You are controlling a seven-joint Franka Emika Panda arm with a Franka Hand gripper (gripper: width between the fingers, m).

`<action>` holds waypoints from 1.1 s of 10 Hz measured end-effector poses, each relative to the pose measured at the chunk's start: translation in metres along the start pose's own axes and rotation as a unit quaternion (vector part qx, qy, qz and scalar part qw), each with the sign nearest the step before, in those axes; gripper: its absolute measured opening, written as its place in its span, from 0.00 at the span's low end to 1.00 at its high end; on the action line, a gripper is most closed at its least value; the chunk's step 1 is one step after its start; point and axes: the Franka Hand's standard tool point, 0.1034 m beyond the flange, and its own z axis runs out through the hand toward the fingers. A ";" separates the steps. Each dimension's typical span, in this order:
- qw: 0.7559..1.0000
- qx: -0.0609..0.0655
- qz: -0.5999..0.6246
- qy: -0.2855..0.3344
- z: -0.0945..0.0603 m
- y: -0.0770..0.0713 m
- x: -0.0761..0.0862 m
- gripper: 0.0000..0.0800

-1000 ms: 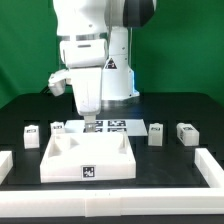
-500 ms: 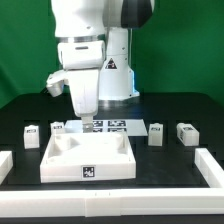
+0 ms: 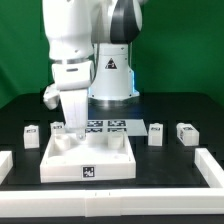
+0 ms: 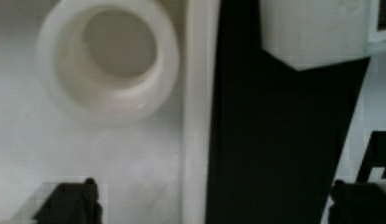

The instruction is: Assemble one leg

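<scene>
So the arm (image 3: 80, 45) just dipped and shifted a little. Half a second ago its wrist hung behind the middle of the tabletop's far edge; now it leans down over that edge, just left of the middle in the exterior view. Nothing on the counter (image 3: 180, 170) has shifted, so I'd say no leg is picked up yet and this is just lining up for a grab. It seems to be after the tabletop's far edge; a leg stands just beside the far corner on the exterior view's left, off the tabletop. The wrist view shows what's probably the same leg (image 4: 323, 35) past the tabletop's edge, near a round socket (image 4: 110, 55). The pincer (image 3: 73, 127) points down and tilted, its jaws spread wide with the tabletop's far edge between them.
</scene>
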 end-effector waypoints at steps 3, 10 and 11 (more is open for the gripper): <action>1.000 0.001 0.001 -0.002 0.002 0.007 0.003 0.81; 1.000 0.004 0.007 -0.001 0.002 0.007 0.000 0.10; 1.000 0.003 0.007 -0.001 0.002 0.007 0.000 0.08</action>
